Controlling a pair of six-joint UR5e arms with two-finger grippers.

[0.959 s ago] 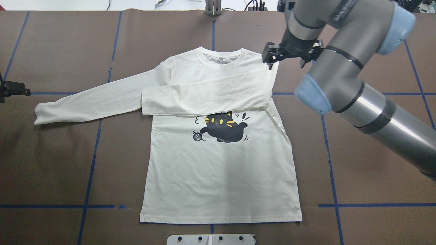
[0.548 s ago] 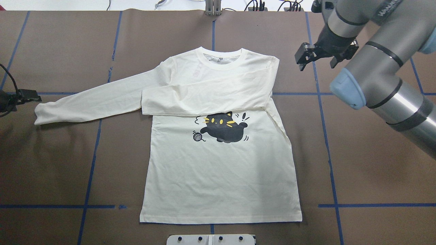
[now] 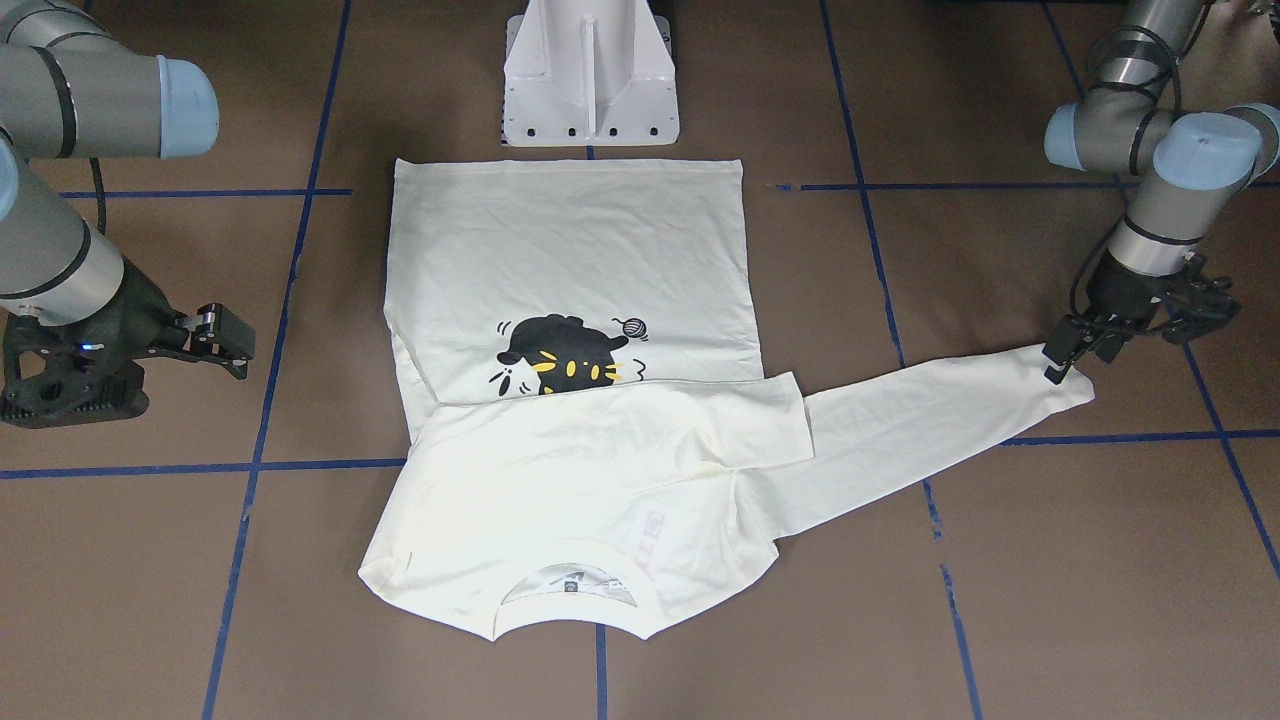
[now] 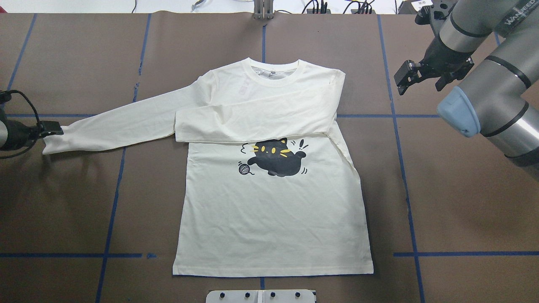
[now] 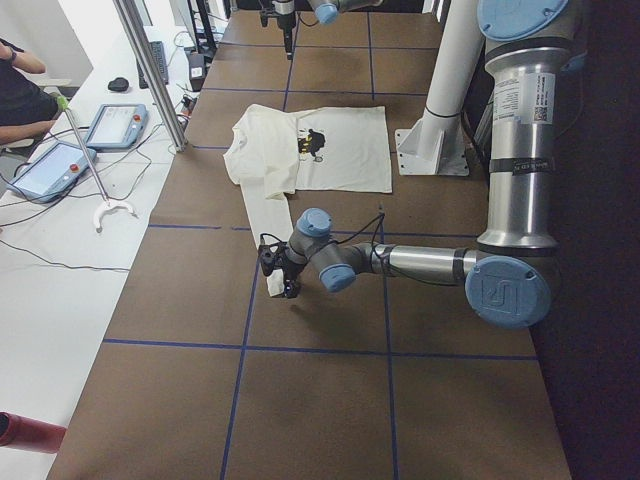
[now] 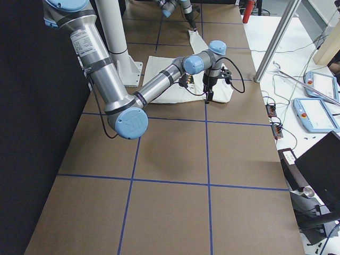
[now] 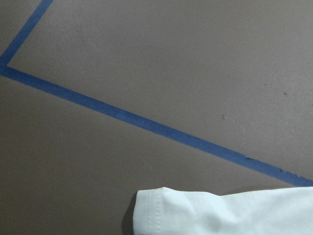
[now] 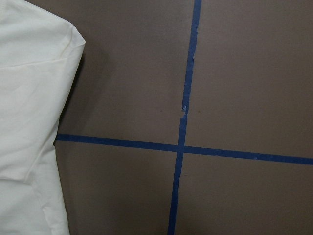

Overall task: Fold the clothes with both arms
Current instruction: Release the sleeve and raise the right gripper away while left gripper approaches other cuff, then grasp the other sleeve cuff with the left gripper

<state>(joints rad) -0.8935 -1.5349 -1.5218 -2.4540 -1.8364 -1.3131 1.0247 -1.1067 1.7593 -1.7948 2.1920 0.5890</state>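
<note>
The cream-white T-shirt (image 4: 273,210) lies flat, front up, with the black cat print (image 4: 276,158) showing. One sleeve (image 4: 252,120) is folded across the chest. The other sleeve stretches out left, ending in a cuff (image 4: 52,143). My left gripper (image 4: 52,128) is low at that cuff, jaws apart, holding nothing; in the front view (image 3: 1075,352) it is just above the cuff (image 3: 1072,392). The left wrist view shows mostly table and tape, with the cuff (image 7: 195,213) at the bottom edge. My right gripper (image 4: 419,82) is open and empty, off the shirt's shoulder (image 4: 337,78).
The white pedestal base (image 3: 590,80) stands by the shirt's hem. Blue tape lines (image 4: 396,115) grid the brown table. A metal bracket (image 4: 263,10) sits at the far edge. Teach pendants (image 5: 115,125) lie on the side bench beyond the table.
My right gripper has left the shirt's shoulder and moved right, away from the shirt. My left gripper has come in from the left edge up to the cuff. The shirt has not moved.
</note>
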